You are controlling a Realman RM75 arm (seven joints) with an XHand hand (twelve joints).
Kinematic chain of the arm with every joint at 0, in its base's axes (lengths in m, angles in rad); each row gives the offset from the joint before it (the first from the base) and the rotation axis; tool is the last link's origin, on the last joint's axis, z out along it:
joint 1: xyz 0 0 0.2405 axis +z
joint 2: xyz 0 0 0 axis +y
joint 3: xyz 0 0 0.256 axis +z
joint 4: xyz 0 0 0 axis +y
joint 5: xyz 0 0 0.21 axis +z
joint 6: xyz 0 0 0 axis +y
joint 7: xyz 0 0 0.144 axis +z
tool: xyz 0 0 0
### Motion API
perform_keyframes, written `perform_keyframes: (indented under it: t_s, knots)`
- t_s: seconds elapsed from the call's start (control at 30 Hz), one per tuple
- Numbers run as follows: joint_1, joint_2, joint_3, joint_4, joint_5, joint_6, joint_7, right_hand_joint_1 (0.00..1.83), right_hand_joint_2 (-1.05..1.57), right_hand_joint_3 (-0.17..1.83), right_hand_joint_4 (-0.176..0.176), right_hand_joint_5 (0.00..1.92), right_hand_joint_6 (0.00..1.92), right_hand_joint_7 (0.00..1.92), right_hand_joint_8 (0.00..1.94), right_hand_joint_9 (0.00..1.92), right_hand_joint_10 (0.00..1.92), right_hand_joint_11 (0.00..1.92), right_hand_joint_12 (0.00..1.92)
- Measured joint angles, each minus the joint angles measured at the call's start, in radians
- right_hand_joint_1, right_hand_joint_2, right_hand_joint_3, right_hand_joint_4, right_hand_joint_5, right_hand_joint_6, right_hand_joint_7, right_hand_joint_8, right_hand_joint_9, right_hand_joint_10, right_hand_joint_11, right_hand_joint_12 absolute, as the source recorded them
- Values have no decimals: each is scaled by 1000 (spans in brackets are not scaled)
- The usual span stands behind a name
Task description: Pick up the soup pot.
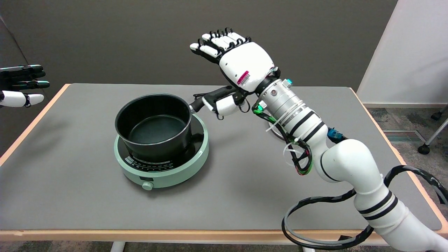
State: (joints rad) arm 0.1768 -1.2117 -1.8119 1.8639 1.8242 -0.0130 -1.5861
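Sitting left of robot hand [241, 68]: soup pot [154, 122]

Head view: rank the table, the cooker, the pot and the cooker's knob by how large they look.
1. table
2. cooker
3. pot, slightly narrower than the cooker under it
4. knob

Pot and cooker sit together, so nearness hardly skews them.

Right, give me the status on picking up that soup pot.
Done: the right hand has reached the soup pot's handle. In hand: its fingers are spread above the handle with the thumb beside it, and no closed grip shows. Left: close on the handle and lift, since the soup pot sits on the green induction cooker.
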Motion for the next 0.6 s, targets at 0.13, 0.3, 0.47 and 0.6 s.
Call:
perform_keyframes:
  t_s: [0.13, 0.3, 0.47, 0.6]
  knots:
    - [1, 1, -7, 1, -6, 4, -5, 705, -131, 139, 103, 166, 166, 166, 166, 166, 166, 166, 166]
    - [4, 1, -10, 3, -8, 4, -8, 581, 4, -93, 100, 122, 122, 122, 122, 122, 122, 122, 122]
    - [10, 1, -13, 3, -11, 2, -10, 736, -188, -23, 102, 76, 76, 76, 76, 76, 76, 76, 76]
    - [17, 1, -17, 3, -11, 1, -12, 924, -432, 413, 116, 39, 39, 39, 39, 39, 39, 39, 39]
